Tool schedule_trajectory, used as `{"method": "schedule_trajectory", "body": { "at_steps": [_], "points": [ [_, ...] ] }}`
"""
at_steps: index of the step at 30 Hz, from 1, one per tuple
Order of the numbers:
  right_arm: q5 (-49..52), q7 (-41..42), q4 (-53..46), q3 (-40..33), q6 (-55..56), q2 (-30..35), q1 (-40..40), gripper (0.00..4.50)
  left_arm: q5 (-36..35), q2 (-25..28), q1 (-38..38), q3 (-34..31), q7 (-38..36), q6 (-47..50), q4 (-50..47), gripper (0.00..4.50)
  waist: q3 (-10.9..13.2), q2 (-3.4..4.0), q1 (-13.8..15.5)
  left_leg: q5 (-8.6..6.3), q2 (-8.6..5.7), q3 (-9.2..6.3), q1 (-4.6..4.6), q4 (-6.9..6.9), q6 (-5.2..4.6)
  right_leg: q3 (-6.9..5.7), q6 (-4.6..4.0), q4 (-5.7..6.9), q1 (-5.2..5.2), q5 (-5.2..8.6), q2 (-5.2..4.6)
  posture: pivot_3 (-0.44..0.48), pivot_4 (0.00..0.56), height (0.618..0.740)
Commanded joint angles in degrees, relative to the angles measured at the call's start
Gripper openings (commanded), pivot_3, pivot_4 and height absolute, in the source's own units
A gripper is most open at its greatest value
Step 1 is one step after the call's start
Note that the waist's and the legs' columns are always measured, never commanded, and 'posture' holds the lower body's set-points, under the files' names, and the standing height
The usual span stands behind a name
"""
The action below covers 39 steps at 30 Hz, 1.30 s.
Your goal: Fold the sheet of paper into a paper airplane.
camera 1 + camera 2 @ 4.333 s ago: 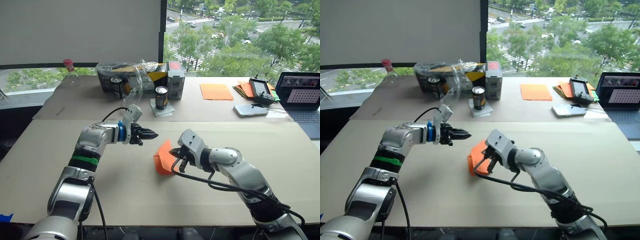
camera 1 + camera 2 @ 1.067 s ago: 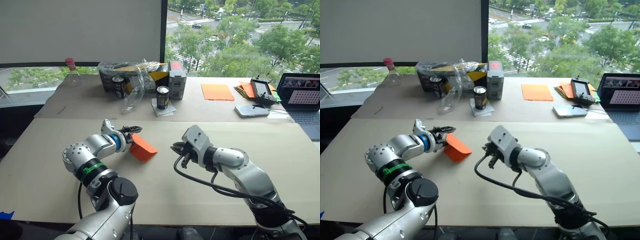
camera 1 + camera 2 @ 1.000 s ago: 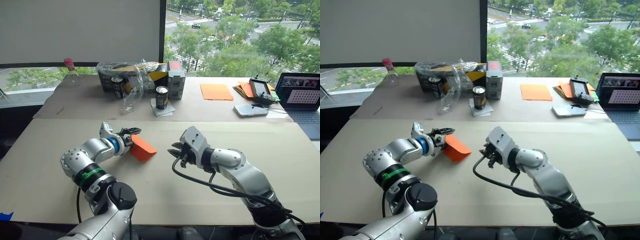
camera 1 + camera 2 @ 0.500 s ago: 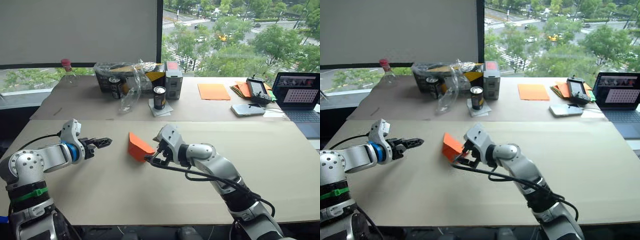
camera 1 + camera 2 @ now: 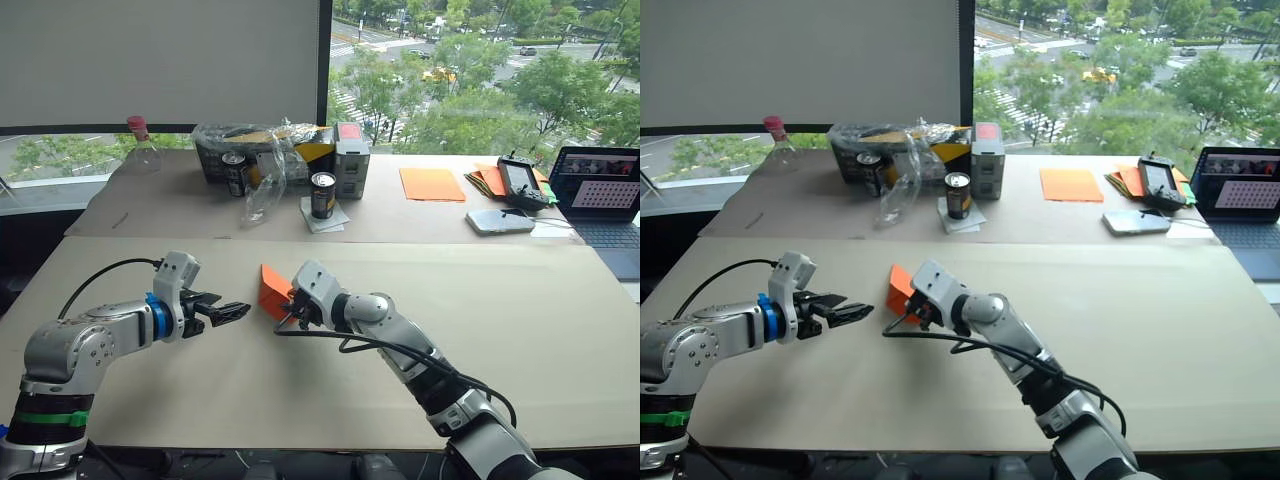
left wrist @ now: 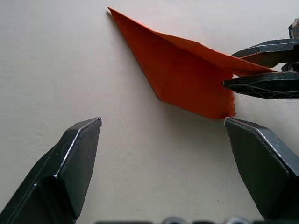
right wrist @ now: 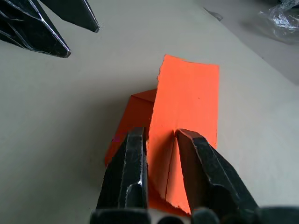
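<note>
Left wrist view shows the right tool (image 6: 229,77) pinching one edge of the folded orange paper airplane (image 6: 182,74) on the counter (image 5: 560,330). Just beside it, the left tool (image 5: 238,311) hangs spread wide and empty.

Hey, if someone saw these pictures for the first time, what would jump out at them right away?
The bright orange folded paper airplane near the middle of the tan table stands out first, pinched at one edge by the right end effector. Just to its left, the left end effector points at it, open and not touching. Behind, cans and a box line the window side, with a paler orange sheet to the right.
</note>
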State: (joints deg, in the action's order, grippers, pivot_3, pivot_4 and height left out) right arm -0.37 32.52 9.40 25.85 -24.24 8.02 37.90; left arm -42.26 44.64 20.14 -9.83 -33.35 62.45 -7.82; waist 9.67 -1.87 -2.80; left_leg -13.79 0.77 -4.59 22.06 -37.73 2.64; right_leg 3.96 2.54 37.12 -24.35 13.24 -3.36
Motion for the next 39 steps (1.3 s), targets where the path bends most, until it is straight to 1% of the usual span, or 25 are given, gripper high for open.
{"method": "schedule_trajectory", "body": {
  "at_steps": [1, 2, 4, 8, 10, 12, 14, 16, 19, 22, 24, 27, 31, 37, 38, 39],
  "points": [
    [-0.63, 3.89, -3.89, -0.79, 4.93, 3.44, -0.06, 0.03, 2.35, 3.76, 0.84, 1.89, -6.21, -3.83, 0.11, 4.50, 0.00, 0.00, 0.01, 0.00, 0.00, -0.01, 0.01, 0.00, 0.00, -0.01, 0.00, 0.00, 0.00, 0.00, 0.00, 0.000, 0.150, 0.732],
    [-0.93, 5.37, -4.81, -0.50, 6.14, 4.99, -0.32, 0.03, 4.24, 5.32, 0.48, 3.72, -8.27, -5.70, 0.26, 4.50, 0.01, 0.00, 0.04, 0.00, 0.00, -0.01, 0.02, 0.00, 0.00, 0.00, 0.00, 0.00, 0.00, 0.00, 0.00, 0.000, 0.150, 0.732],
    [-3.10, 9.18, -6.43, 1.43, 10.33, 9.33, -0.33, 0.03, 5.70, 5.21, 1.24, 4.81, -10.82, -9.08, 2.28, 4.50, 0.05, 0.07, 0.33, 0.00, -0.02, -0.01, 0.05, 0.00, 0.00, -0.02, 0.01, -0.04, 0.01, 0.00, -0.01, 0.000, 0.150, 0.732],
    [-6.00, 14.88, -9.21, 2.72, 18.47, 16.91, -0.36, 0.03, 8.13, 2.68, 5.54, 6.29, -14.65, -16.13, 5.34, 4.50, 0.06, 0.05, 0.38, 0.00, -0.04, 0.01, 0.03, -0.02, -0.01, -0.03, 0.02, -0.07, 0.06, 0.01, -0.03, 0.000, 0.150, 0.732],
    [-7.18, 18.02, -10.18, 2.45, 24.34, 21.69, -0.84, 0.03, 8.22, 0.58, 8.22, 7.25, -17.00, -18.44, 5.97, 4.50, 0.07, 0.03, 0.48, 0.00, -0.02, 0.00, 0.05, -0.03, -0.02, -0.04, 0.02, -0.06, 0.04, 0.01, 0.00, 0.000, 0.150, 0.732],
    [-7.25, 19.98, -10.27, 1.81, 28.69, 24.49, -1.38, 0.03, 8.38, -0.82, 9.68, 8.00, -18.99, -19.52, 6.24, 4.50, 0.06, 0.01, 0.20, -0.02, -0.03, 0.01, 0.09, -0.06, -0.04, -0.04, 0.03, -0.11, 0.06, 0.01, -0.02, 0.000, 0.150, 0.732],
    [-7.13, 21.20, -9.66, 1.28, 31.98, 26.13, -1.84, 0.03, 8.99, -1.90, 10.53, 9.19, -20.78, -20.99, 6.63, 4.50, 0.06, 0.01, -0.14, -0.04, -0.03, 0.06, 0.08, -0.08, -0.09, 0.01, 0.03, -0.11, 0.05, 0.01, -0.03, 0.000, 0.150, 0.732],
    [-7.00, 22.96, -8.91, 0.95, 36.41, 28.43, -2.66, 0.03, 10.64, -3.43, 11.60, 11.98, -23.36, -23.71, 7.23, 4.50, 0.06, 0.01, -0.11, -0.06, -0.01, 0.05, 0.06, -0.07, -0.12, 0.00, 0.03, -0.10, 0.05, 0.02, 0.00, 0.000, 0.150, 0.732],
    [-6.77, 24.40, -8.35, 0.60, 39.91, 29.82, -3.55, 0.03, 13.56, -4.80, 12.51, 14.87, -25.68, -27.07, 8.68, 4.50, 0.07, 0.01, -0.10, -0.06, -0.01, 0.06, 0.07, -0.09, -0.12, 0.01, 0.03, -0.10, 0.06, 0.02, -0.01, 0.000, 0.150, 0.732],
    [-7.09, 25.78, -7.42, 0.50, 43.84, 31.53, -4.71, 0.03, 21.01, -5.78, 14.14, 21.34, -28.24, -34.29, 12.74, 4.50, 0.07, 0.01, 0.18, -0.06, -0.02, 0.06, 0.05, -0.11, -0.12, 0.01, 0.03, -0.08, 0.08, 0.02, 0.00, 0.000, 0.150, 0.732],
    [-7.52, 26.19, -6.83, 0.54, 45.42, 31.99, -5.15, 0.03, 23.49, -6.66, 14.86, 22.93, -29.07, -37.46, 14.96, 4.50, 0.07, 0.01, 0.30, -0.05, -0.03, 0.06, 0.05, -0.11, -0.13, 0.01, 0.03, -0.09, 0.09, 0.02, 0.00, 0.000, 0.150, 0.732],
    [-7.82, 25.59, -5.52, 0.02, 46.85, 31.96, -6.06, 0.00, 26.27, -10.15, 15.99, 26.14, -31.57, -42.07, 18.74, 3.66, 0.07, 0.00, 0.33, -0.05, -0.04, 0.07, 0.06, -0.13, -0.13, 0.02, 0.03, -0.09, 0.09, 0.02, -0.01, 0.000, 0.150, 0.732],
    [-8.73, 24.61, -4.48, -0.50, 47.97, 31.74, -6.49, 0.00, 27.67, -13.34, 16.62, 26.72, -34.81, -48.02, 22.75, 2.37, 0.07, 0.00, 0.38, -0.05, -0.05, 0.07, 0.08, -0.13, -0.13, 0.02, 0.03, -0.10, 0.10, 0.02, -0.02, 0.000, 0.150, 0.732],
    [-9.18, 23.84, -4.47, -1.24, 47.83, 31.28, -6.91, 0.00, 31.96, -16.08, 18.66, 28.59, -37.51, -54.79, 29.74, 0.26, 0.07, 0.00, 0.25, -0.05, -0.04, 0.06, 0.04, -0.14, -0.14, 0.02, 0.03, -0.05, 0.11, 0.01, 0.00, 0.000, 0.150, 0.732],
    [-9.23, 23.70, -4.56, -1.53, 47.52, 31.20, -6.97, 0.00, 33.18, -16.61, 19.09, 28.98, -37.33, -56.53, 31.53, 0.05, 0.07, 0.00, 0.25, -0.05, -0.04, 0.06, 0.03, -0.14, -0.14, 0.02, 0.03, -0.06, 0.13, 0.02, 0.00, 0.000, 0.150, 0.732],
    [-9.30, 23.63, -4.64, -1.74, 47.31, 31.14, -7.01, 0.00, 33.96, -17.12, 19.39, 29.12, -37.28, -57.71, 32.96, 0.05, 0.07, 0.00, 0.26, -0.05, -0.04, 0.06, 0.03, -0.14, -0.14, 0.02, 0.03, -0.06, 0.13, 0.02, -0.01, 0.000, 0.150, 0.732]
  ]
}}
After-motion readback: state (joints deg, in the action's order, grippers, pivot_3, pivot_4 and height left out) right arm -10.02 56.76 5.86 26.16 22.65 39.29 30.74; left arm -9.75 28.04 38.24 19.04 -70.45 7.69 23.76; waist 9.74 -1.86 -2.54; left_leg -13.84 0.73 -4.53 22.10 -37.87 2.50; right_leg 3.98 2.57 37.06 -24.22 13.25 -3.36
